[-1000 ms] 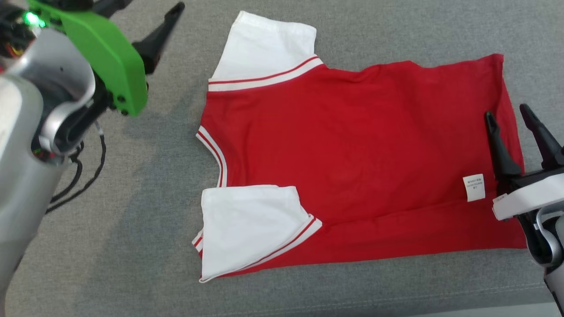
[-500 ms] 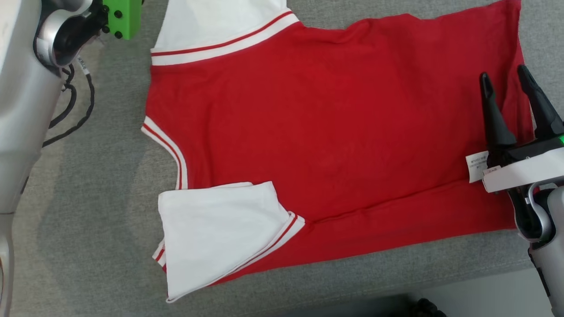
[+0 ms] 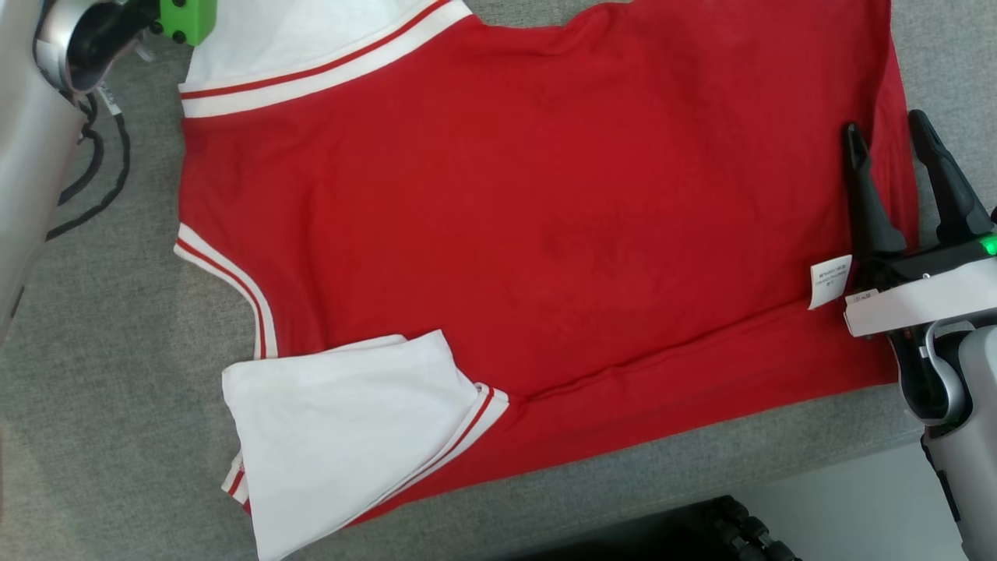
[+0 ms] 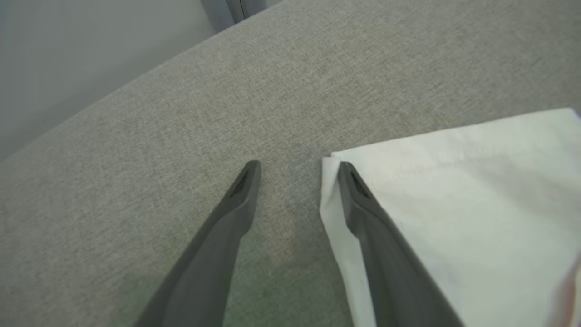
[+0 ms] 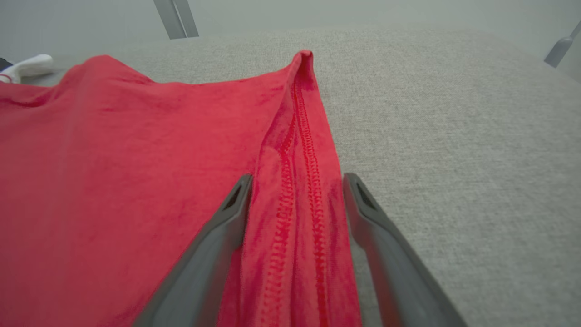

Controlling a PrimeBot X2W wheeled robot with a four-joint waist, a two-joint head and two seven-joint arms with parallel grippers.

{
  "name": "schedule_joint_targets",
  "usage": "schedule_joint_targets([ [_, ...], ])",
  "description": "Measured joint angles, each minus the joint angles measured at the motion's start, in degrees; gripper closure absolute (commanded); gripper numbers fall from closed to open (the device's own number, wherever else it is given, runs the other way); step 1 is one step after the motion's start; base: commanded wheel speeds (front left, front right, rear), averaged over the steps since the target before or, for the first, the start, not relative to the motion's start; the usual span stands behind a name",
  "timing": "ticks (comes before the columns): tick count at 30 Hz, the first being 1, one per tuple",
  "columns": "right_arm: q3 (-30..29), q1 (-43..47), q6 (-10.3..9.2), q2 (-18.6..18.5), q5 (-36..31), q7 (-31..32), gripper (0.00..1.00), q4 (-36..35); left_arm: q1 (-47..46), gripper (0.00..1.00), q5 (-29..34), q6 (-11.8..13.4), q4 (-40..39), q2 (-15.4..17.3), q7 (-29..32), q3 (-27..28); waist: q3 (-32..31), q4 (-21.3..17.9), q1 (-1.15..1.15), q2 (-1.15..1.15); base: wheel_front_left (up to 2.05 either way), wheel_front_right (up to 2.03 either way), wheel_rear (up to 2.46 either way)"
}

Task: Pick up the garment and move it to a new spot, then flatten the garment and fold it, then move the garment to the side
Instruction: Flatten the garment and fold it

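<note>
Grey surface [image 3: 101,351] under a red shirt [image 3: 545,218]: right gripper [image 3: 886,125] gapes empty astride the hem [image 5: 299,136], left gripper [image 4: 297,168] likewise at a sleeve [image 4: 454,181].

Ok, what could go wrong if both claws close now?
The left claw straddles just the corner of the far sleeve, so it may pinch too little and slip. The right claw straddles the hem; it might grab only one layer. The near sleeve lies folded over the shirt and could crease in.
</note>
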Motion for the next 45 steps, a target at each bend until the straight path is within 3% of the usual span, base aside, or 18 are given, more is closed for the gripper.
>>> schedule_joint_targets([
  [1, 0.08, -0.13, 0.00, 0.07, 0.00, 0.00, 0.00, 0.00, -0.17, 0.62, -0.04, 0.00, 0.20, 0.12, -0.20, -0.25, 0.06, -0.11, 0.00, 0.00, 0.00, 0.00, 0.00],
  [2, 0.18, -0.24, 0.00, 0.10, 0.00, 0.00, 0.00, 0.01, -0.24, 0.88, -0.36, 0.00, 0.33, 0.13, -0.15, -0.78, 0.11, -0.24, 0.00, 0.00, 0.00, 0.00, 0.00],
  [3, 0.26, -0.29, 0.00, 0.09, 0.00, 0.00, 0.00, 0.01, -0.23, 1.00, -0.96, 0.00, 0.30, 0.07, 0.13, -1.33, 0.11, -0.34, 0.00, 0.00, 0.00, 0.00, 0.00],
  [6, 0.48, -0.45, 0.00, -0.23, 0.35, 0.00, 0.00, 0.19, -0.23, 1.00, -3.43, 0.00, -0.80, 0.30, 0.75, -3.31, -0.23, -0.39, -0.01, 0.00, 0.00, 0.00, 0.00],
  [13, 3.76, -5.13, 0.00, -2.88, 8.86, 0.97, 0.00, 1.56, -0.15, 1.00, -7.40, -0.01, -3.09, 1.43, -3.22, -5.81, -2.36, 0.01, -0.01, 0.00, 0.00, 0.00, 0.00],
  [17, 5.73, -9.09, 0.00, -5.43, 14.04, 7.70, 0.00, 3.57, -0.15, 1.00, -9.11, -0.01, -4.97, 1.76, -5.02, -7.51, -3.95, 0.77, -0.01, 0.00, 0.00, 0.00, 0.00],
  [27, 5.13, -17.81, -0.02, -5.95, 21.48, 25.54, 0.00, 11.05, -0.17, 1.00, -13.25, -0.01, -10.17, 2.22, -7.09, -11.50, -6.53, 4.43, -0.01, 0.00, 0.00, 0.00, 0.00],
  [38, 1.70, -22.89, -0.03, -5.61, 22.16, 30.89, 0.00, 17.27, -0.83, 1.00, -15.01, -0.01, -13.04, 3.07, -8.51, -14.32, -7.29, 7.57, -0.01, 0.00, 0.00, 0.00, 0.00],
  [39, 1.35, -23.30, -0.03, -5.52, 22.17, 31.28, 0.04, 17.88, -0.99, 1.00, -15.08, -0.01, -13.11, 3.10, -8.58, -14.46, -7.23, 7.76, -0.01, 0.00, 0.00, 0.00, 0.00],
  [40, 0.97, -23.76, -0.03, -5.35, 22.21, 31.73, 0.33, 18.53, -1.08, 1.00, -15.15, -0.01, -13.15, 3.15, -8.76, -14.65, -7.18, 7.93, -0.01, 0.00, 0.00, 0.00, 0.00],
  [41, 0.76, -24.08, -0.03, -5.31, 22.21, 32.17, 0.54, 18.96, -1.10, 1.00, -15.16, -0.01, -13.14, 3.20, -8.83, -14.85, -7.14, 8.07, -0.01, 0.00, 0.00, 0.00, 0.00],
  [42, 0.64, -24.21, -0.03, -5.28, 22.20, 32.23, 0.63, 19.20, -1.10, 1.00, -15.18, -0.01, -13.12, 3.25, -9.06, -15.02, -7.12, 8.17, -0.01, 0.00, 0.00, 0.00, 0.00],
  [43, 0.27, -24.36, -0.03, -5.21, 22.21, 32.74, 0.95, 19.67, -1.15, 1.00, -15.33, -0.01, -13.03, 3.31, -9.13, -15.16, -7.12, 8.29, -0.01, 0.00, 0.00, 0.00, 0.00],
  [45, -0.10, -24.55, -0.04, -5.11, 22.26, 33.33, 1.00, 20.09, -1.35, 1.00, -15.70, -0.01, -12.85, 3.42, -9.42, -15.37, -7.11, 8.46, -0.01, 0.00, 0.00, 0.00, 0.00],
])
